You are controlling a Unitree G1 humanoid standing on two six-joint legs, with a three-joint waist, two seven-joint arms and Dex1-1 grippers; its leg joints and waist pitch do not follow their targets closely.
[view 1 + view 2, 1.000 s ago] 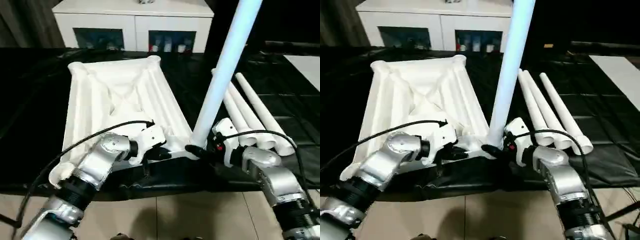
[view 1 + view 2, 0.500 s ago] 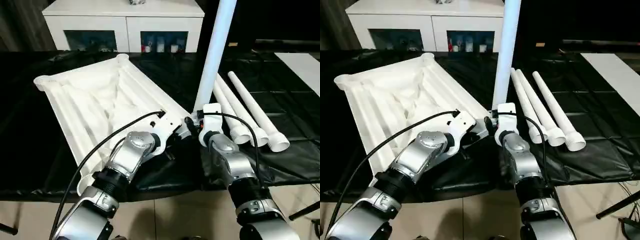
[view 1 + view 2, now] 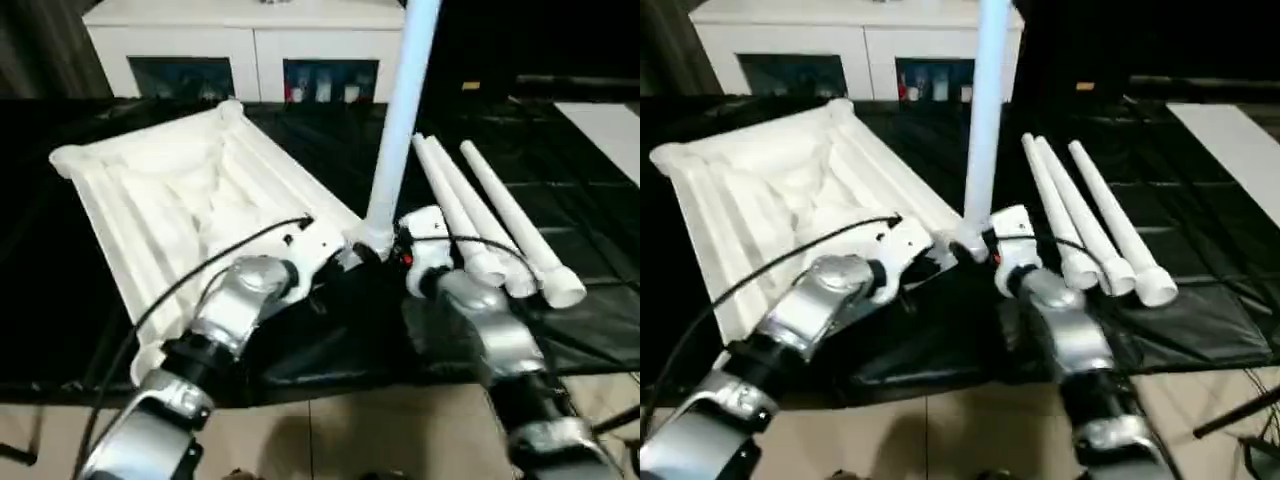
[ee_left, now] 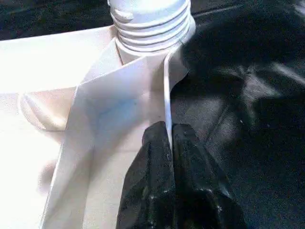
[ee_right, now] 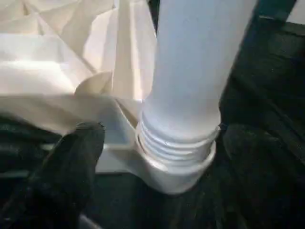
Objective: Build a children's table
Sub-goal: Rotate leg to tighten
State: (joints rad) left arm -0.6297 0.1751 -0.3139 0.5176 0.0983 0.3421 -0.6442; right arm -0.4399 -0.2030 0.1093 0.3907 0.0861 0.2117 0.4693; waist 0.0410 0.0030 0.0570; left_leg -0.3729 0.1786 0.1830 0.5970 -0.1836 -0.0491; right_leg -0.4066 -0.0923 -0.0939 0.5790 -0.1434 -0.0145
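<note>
Since a second ago, the right gripper [image 5: 143, 157] has spread wide off the leg [image 3: 395, 130].

Head views: one tabletop [image 3: 170, 190], one leg upright in its near corner socket, three spare legs [image 3: 490, 215] lying beside.

Left wrist view: left gripper [image 4: 170, 138] pinches the tabletop's rim.

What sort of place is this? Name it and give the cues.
Probably an indoor room set up as a robot work area: a white cabinet with glass-fronted compartments at the back, a tiled floor, and a bench draped in black sheeting holding the tabletop and loose legs.
</note>
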